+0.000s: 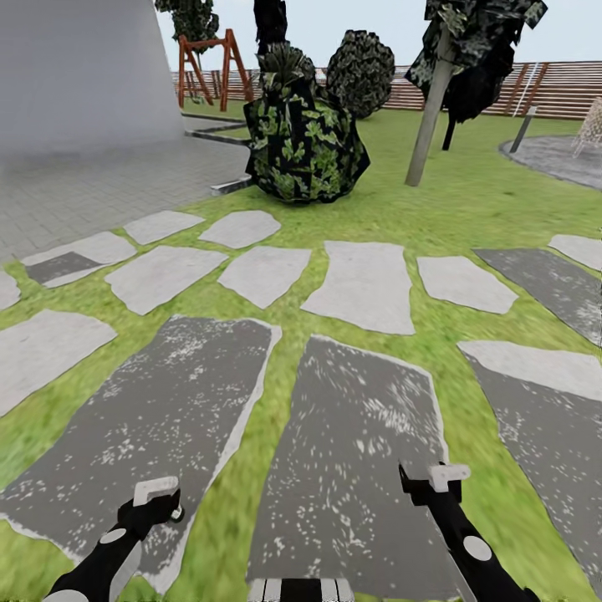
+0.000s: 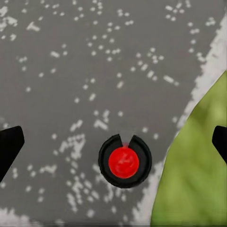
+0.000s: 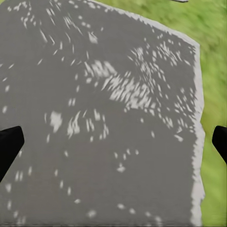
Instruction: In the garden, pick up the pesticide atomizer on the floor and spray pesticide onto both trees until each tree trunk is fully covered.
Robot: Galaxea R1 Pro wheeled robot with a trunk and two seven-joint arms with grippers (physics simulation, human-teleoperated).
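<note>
A: Ground first. Green grass lawn (image 1: 468, 209), brown horizontal-slat wooden fence (image 1: 552, 88) at the far edge. Grey paved patio (image 1: 92, 192) off to the left, against a pale grey wall (image 1: 75, 67).

B: Nearer in?

A: Dark grey speckled stepping slabs (image 1: 351, 468) directly underfoot, paler grey stones (image 1: 364, 284) in a row beyond. Past those, a squat dark-green leafy shrub (image 1: 305, 142). Right of it, a pale grey-brown tree trunk (image 1: 428, 117), leaning slightly, dark foliage above.

B: The atomizer?

A: Located. It's on the slab below my left gripper.

B: Grippers?

A: Left gripper (image 2: 113, 142) spread wide, nothing held, over a slab's edge; the atomizer, from above a red disc in a black ring (image 2: 124, 161), is below it on the slab. Right gripper (image 3: 113, 142) equally wide, empty, over another slab.

B: Risks?

A: Likely driving on without finding the bottle: it's tiny and dark, easy to lose against the dark slabs or behind the shrub.
</note>
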